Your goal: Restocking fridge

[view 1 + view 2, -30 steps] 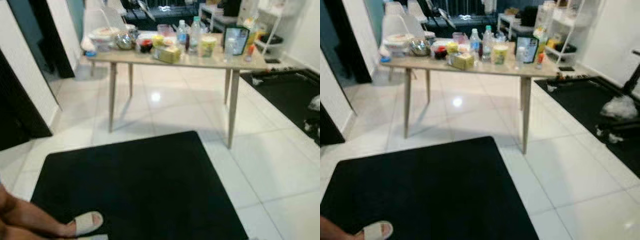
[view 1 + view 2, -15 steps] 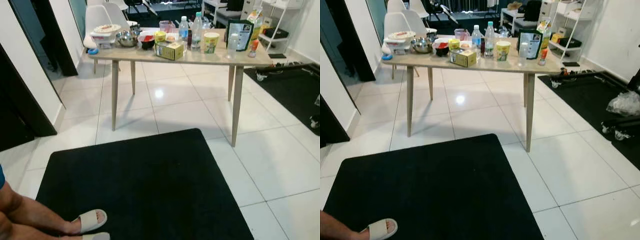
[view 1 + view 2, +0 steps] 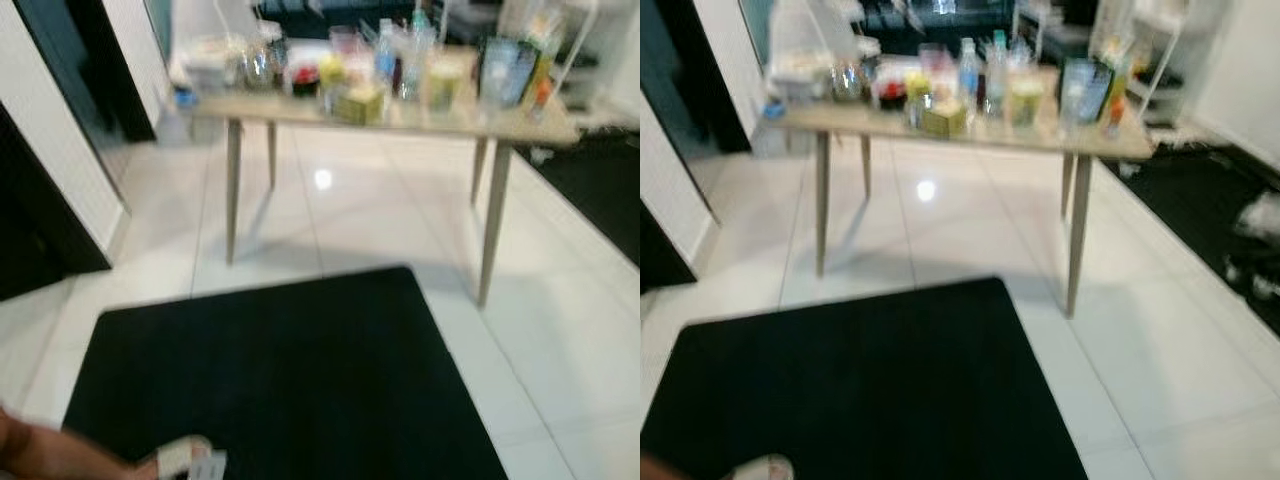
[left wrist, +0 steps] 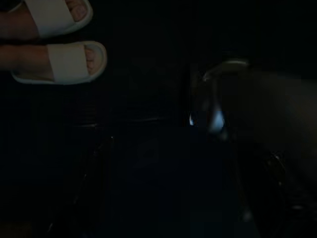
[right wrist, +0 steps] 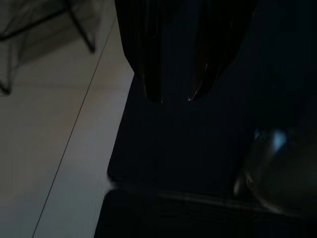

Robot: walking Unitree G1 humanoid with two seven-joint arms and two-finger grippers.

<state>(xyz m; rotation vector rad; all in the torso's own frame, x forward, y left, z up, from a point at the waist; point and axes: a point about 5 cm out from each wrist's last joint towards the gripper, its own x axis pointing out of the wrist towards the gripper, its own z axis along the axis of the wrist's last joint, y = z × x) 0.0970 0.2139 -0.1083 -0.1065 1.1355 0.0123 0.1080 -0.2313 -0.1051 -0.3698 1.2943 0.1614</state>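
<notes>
Ahead, a light wooden table [image 3: 940,128] stands on the white tile floor [image 3: 1120,330], crowded with groceries that the blur softens into shapes: a clear water bottle with a blue label [image 3: 969,72], a pale tub with a yellow lid [image 3: 1026,100], a small yellow-green carton [image 3: 945,120], a dark bowl with something red [image 3: 892,95], a steel bowl [image 3: 846,80], a stack of white containers [image 3: 800,68] at its left end, and a dark upright package [image 3: 1084,90] toward its right end. A white chair [image 3: 790,30] stands behind the table's left end, and white shelving [image 3: 1160,50] rises beyond its right end. Between the robot and the table lies a black floor mat [image 3: 860,390]. At the mat's near left edge is a person's foot in a white slide sandal [image 3: 190,460]; in the left wrist view two sandalled feet [image 4: 59,62] rest on the mat.

The right gripper [image 5: 173,96] hangs over the mat's edge, its two black fingers close together, tips nearly meeting. The left gripper sits in deep shade and I cannot tell how its fingers stand.
</notes>
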